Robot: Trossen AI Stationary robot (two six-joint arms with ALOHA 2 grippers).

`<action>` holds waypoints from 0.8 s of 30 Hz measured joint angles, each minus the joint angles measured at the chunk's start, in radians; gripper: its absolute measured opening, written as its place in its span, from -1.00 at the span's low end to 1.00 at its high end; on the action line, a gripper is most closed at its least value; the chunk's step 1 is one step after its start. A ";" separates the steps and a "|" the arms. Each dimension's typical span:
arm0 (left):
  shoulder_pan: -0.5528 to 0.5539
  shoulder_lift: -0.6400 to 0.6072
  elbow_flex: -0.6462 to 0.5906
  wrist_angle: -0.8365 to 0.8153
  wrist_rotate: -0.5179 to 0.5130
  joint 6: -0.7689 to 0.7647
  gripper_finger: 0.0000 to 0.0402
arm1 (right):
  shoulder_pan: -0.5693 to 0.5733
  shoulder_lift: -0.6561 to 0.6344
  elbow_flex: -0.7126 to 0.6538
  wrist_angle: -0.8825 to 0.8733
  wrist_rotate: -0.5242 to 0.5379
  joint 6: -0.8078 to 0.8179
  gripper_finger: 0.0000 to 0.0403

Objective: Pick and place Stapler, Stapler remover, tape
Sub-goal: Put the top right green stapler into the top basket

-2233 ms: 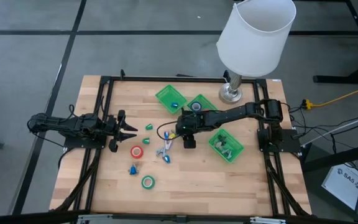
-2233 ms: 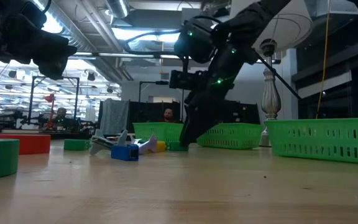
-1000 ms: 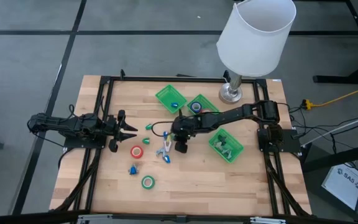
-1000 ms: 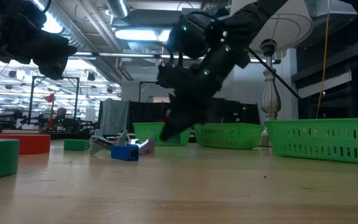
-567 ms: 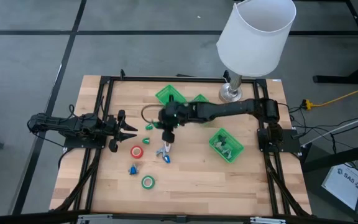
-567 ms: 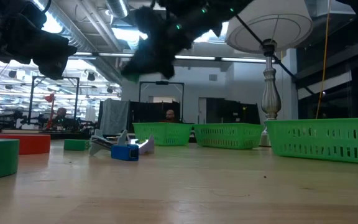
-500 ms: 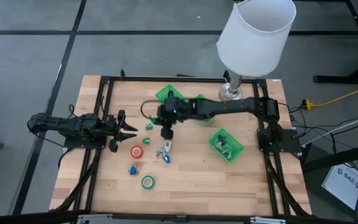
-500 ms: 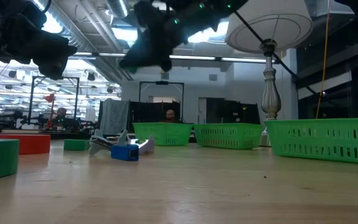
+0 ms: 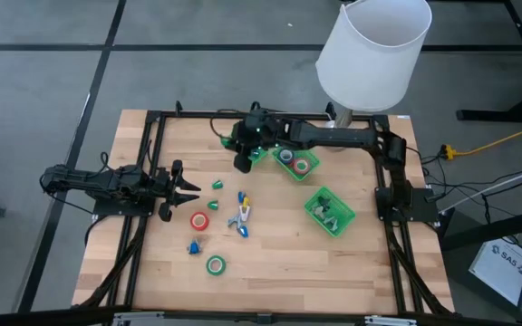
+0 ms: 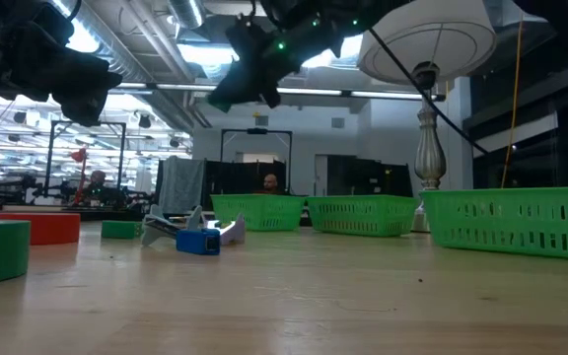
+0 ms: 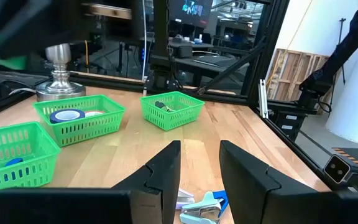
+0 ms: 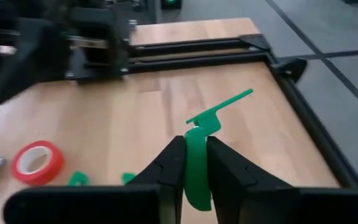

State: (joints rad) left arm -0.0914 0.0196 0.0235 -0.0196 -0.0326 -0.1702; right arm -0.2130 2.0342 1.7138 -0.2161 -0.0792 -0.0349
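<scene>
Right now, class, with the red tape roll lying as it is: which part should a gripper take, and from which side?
The red tape roll lies flat on the table, hole facing up. Probably best from straight above: one finger down the white core, the other outside, pinching the ring's wall.

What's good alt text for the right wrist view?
The right gripper fingers pinch a green plastic staple remover above a wooden table. A red tape roll lies on the table below, beyond it the black frame rail and the other arm, blurred.
</scene>
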 joint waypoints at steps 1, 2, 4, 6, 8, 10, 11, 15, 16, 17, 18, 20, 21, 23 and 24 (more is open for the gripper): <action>0.000 0.000 0.000 0.000 0.000 0.000 -0.47 | -0.011 0.000 0.000 0.000 0.000 0.000 -0.72; 0.000 0.000 0.000 0.000 0.000 0.000 -0.47 | -0.021 0.000 0.000 -0.001 0.000 0.000 -0.72; 0.000 0.000 0.000 0.000 0.000 0.000 -0.47 | -0.043 0.000 0.000 -0.007 0.000 0.000 -0.72; 0.000 0.000 0.000 0.000 0.000 0.000 -0.47 | -0.065 0.000 0.000 -0.033 0.000 0.000 -0.72; 0.000 0.000 0.000 0.000 0.000 0.000 -0.47 | -0.086 0.002 0.000 -0.058 0.000 -0.003 -0.71; 0.000 0.000 0.000 0.000 0.000 0.000 -0.47 | -0.105 0.004 0.000 -0.087 -0.002 -0.007 -0.71; 0.000 0.000 0.000 0.000 0.000 0.000 -0.47 | -0.113 0.004 0.000 -0.103 -0.002 -0.012 -0.71; 0.000 0.000 0.000 0.000 0.000 0.000 -0.47 | -0.137 0.017 -0.001 -0.138 -0.003 -0.025 -0.71; 0.000 0.000 0.000 0.000 0.000 0.000 -0.47 | -0.141 0.019 -0.002 -0.147 -0.003 -0.025 -0.71; 0.000 0.000 0.000 0.000 0.000 0.000 -0.47 | -0.143 0.026 -0.001 -0.144 -0.003 -0.025 -0.71; 0.000 0.000 0.000 0.000 0.000 0.000 -0.47 | -0.145 0.030 0.000 -0.144 -0.003 -0.026 -0.71; 0.000 0.000 0.000 0.000 0.000 0.000 -0.47 | -0.150 0.037 -0.001 -0.172 -0.003 -0.025 -0.71; 0.000 0.000 0.000 0.000 0.000 0.000 -0.47 | -0.150 0.047 -0.001 -0.164 -0.003 -0.025 -0.71; 0.000 0.000 0.000 0.000 0.000 0.000 -0.47 | -0.150 0.052 -0.002 -0.185 -0.003 -0.022 -0.71; 0.000 0.000 0.000 0.000 0.000 0.000 -0.47 | -0.150 0.056 -0.003 -0.186 -0.003 -0.022 -0.71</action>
State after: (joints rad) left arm -0.0917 0.0193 0.0235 -0.0196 -0.0326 -0.1701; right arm -0.3630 2.0906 1.7112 -0.4022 -0.0822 -0.0566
